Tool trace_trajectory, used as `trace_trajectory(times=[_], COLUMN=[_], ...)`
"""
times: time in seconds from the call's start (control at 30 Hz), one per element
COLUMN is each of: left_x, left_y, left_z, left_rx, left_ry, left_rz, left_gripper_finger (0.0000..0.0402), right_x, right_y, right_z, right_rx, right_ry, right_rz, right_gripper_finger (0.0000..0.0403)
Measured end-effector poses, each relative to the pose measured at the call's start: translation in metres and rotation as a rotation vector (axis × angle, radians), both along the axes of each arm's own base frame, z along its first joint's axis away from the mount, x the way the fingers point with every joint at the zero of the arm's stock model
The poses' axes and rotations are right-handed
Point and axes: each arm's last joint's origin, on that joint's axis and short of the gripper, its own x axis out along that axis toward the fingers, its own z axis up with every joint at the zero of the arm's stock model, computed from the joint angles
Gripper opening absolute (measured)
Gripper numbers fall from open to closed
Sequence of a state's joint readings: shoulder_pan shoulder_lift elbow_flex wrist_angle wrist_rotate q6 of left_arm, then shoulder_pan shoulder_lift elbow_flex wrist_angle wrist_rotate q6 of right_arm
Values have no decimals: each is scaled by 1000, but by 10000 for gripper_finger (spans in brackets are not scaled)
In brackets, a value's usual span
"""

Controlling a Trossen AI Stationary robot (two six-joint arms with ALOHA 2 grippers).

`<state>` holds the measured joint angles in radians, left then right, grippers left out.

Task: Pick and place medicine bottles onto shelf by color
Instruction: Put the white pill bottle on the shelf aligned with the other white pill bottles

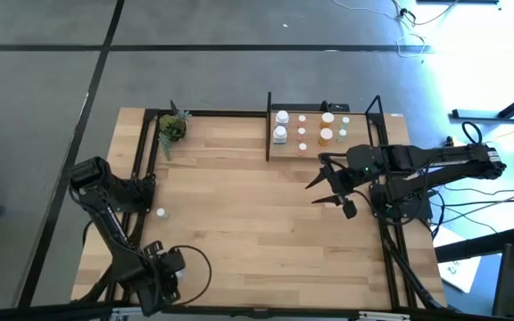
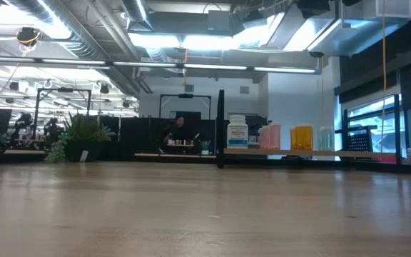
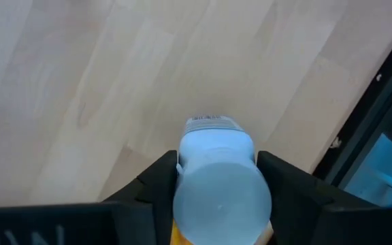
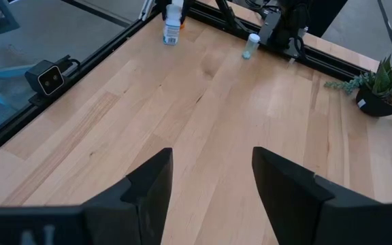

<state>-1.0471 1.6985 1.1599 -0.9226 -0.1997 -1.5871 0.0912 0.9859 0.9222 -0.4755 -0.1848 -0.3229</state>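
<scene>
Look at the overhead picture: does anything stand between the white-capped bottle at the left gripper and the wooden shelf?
Nothing visible: bare wooden tabletop lies between the white-capped bottle at the left gripper and the black-posted wooden shelf.

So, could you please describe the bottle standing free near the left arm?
On the table, look along its left side beside the left arm. There a tiny pale green bottle stands alone, untouched, unlike the larger white bottle between the left gripper's fingers.
</scene>
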Motion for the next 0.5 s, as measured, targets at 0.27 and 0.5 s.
trace_trajectory(times=[0.27, 0.5], left_x=[15, 48], left_y=[1, 15], left_z=[13, 46], left_rx=[-33, -35], left_ry=[-20, -40], left_rz=[44, 59], left_gripper_finger=[165, 164], right_x=[0, 0], right_y=[0, 0], right_z=[0, 0], right_rx=[0, 0], right_ry=[0, 0], right_rz=[0, 0], right_gripper_finger=[205, 205])
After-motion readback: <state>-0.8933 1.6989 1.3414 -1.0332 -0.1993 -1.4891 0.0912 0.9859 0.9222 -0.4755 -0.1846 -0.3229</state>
